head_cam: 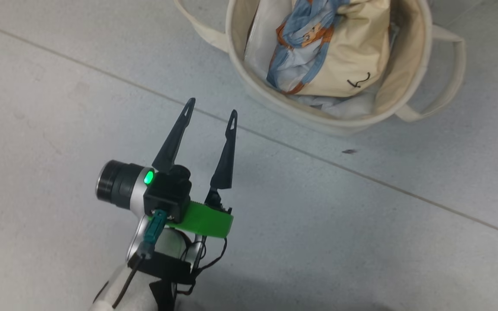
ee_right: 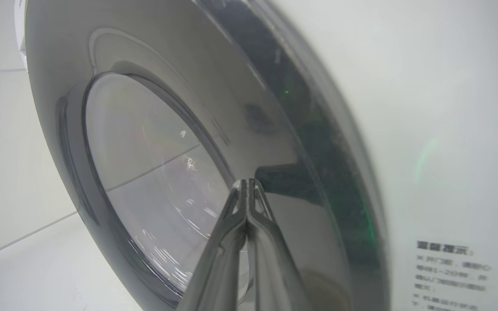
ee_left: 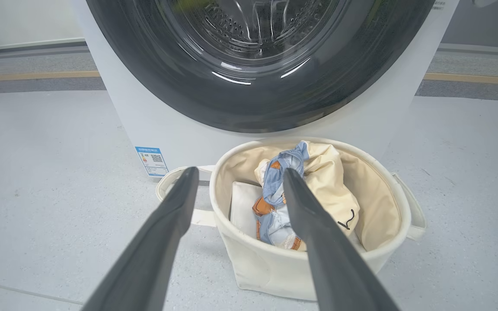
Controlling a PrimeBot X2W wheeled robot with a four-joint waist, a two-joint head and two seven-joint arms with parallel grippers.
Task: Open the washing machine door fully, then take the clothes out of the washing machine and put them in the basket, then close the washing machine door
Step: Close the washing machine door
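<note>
The large round washing machine door (ee_right: 214, 129), with a glossy black rim and a clear glass bowl, lies close along the face of the white front-loading washing machine (ee_right: 439, 129). I cannot tell whether its latch has caught. The right gripper (ee_right: 247, 183), its two dark fingers pressed together and holding nothing, points its tips at the rim at 3 o'clock of the glass; contact is unclear.

To finish well, I judge it should push on the rim rather than the bulging glass. The push should go squarely toward the machine, without skidding on the slick surface.

In the left wrist view, at 6 o'clock of the door, stands the round off-white canvas basket (ee_left: 275, 272) with the light blue and cream clothes (ee_left: 318, 181) inside. The left gripper (head_cam: 212, 108), fingers spread and empty, hovers over the grey floor (head_cam: 59, 108) with the basket at its 1 o'clock, and is best held clear.
</note>
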